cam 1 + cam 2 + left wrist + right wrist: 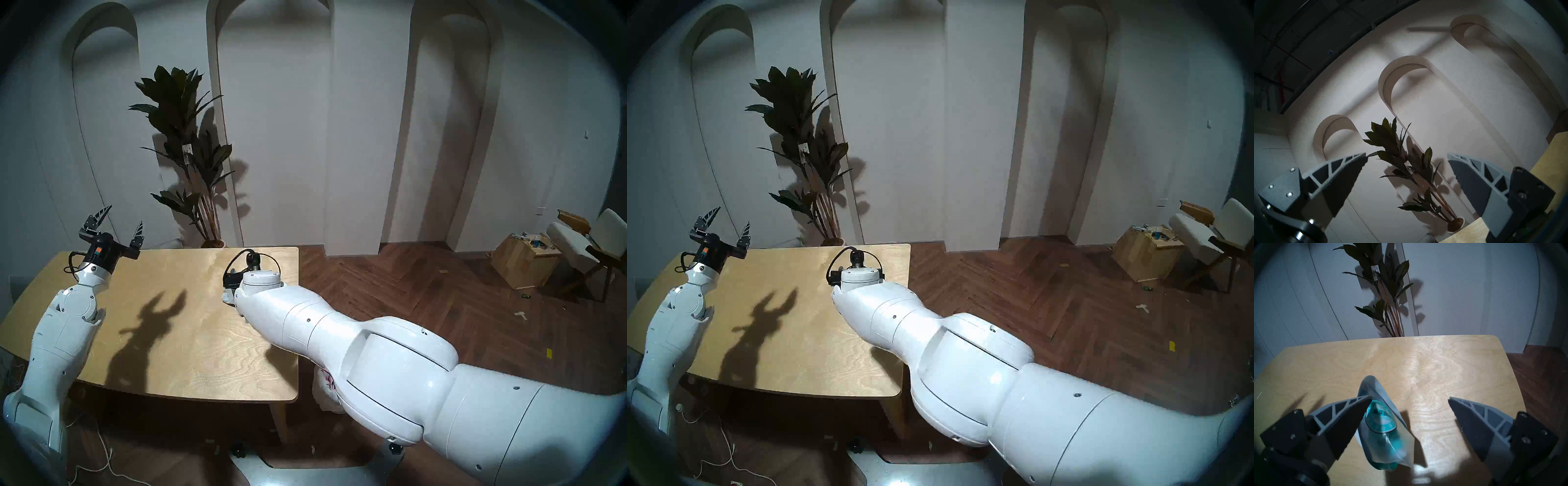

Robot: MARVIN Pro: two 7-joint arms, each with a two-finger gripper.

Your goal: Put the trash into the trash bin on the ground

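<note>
A crumpled wrapper with teal print (1383, 419) lies on the wooden table (1440, 365). My right gripper (1410, 397) is open around it, low over the table. The wrapper sits against the left-hand finger (1349, 414) of that view and well clear of the other finger. In the head views the right wrist hides these fingers. My left gripper (124, 215) is open and empty, raised above the table's far left corner and pointing at the wall; it also shows in its wrist view (1407, 154). The trash bin (325, 387) peeks out under my right arm, on the floor. No other trash shows.
A potted plant (190, 152) stands behind the table (190, 339). A wooden cube box (522, 261) and a chair (590, 244) stand at the far right. Tape strips (520, 315) lie on the wooden floor. Cables trail on the floor at the front left.
</note>
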